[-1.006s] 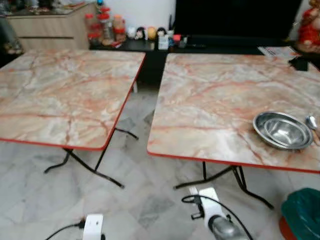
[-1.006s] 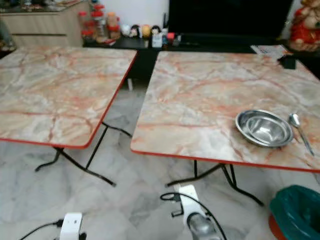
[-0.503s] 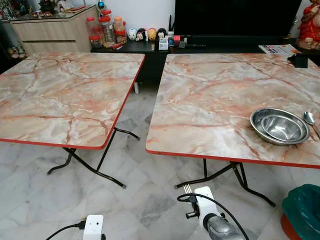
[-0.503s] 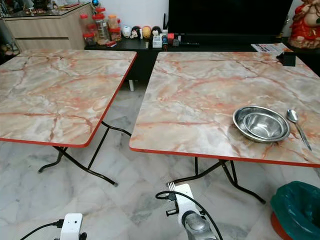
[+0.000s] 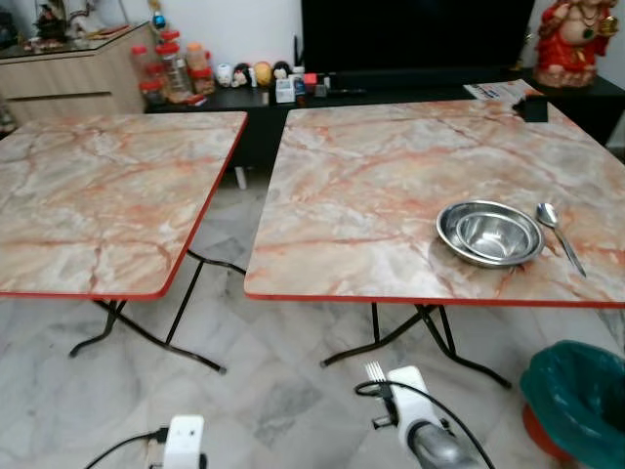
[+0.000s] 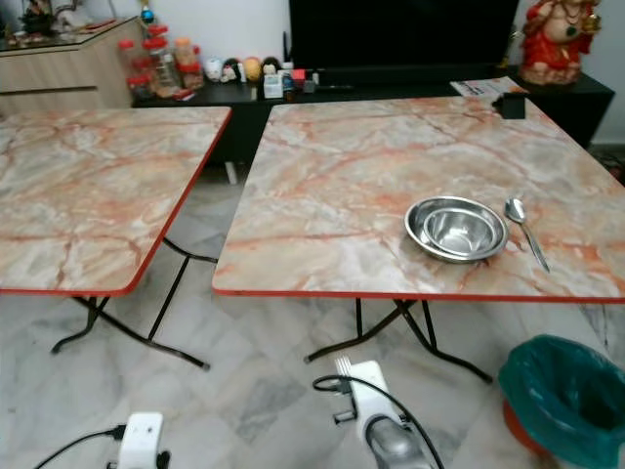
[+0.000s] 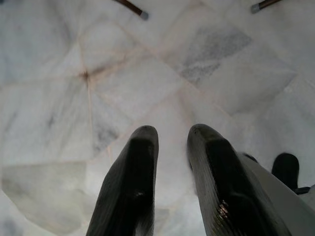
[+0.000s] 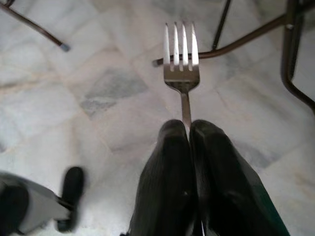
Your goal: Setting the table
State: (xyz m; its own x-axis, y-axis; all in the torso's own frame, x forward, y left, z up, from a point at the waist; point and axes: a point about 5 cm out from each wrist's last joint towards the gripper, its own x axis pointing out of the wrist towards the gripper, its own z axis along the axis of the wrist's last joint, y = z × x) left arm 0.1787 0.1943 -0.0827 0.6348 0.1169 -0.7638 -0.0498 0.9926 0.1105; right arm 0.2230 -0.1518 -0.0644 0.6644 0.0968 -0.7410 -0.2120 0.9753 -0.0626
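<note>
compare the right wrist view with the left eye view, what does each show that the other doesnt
Right wrist view alone: the right gripper with its black fingers pinched on the handle of the silver metal fork.

Left eye view alone: the marble-patterned folding table with a round steel bowl and a steel spoon beside it, and a green-lined bin.

Both: the fork's tines, the pale marble floor, and black table legs.

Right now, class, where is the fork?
The fork is clamped in the right gripper, well above the floor, in front of the right table.

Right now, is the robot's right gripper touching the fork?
Touching. The right wrist view shows the right gripper with its fingers pinched on the fork handle.
</note>
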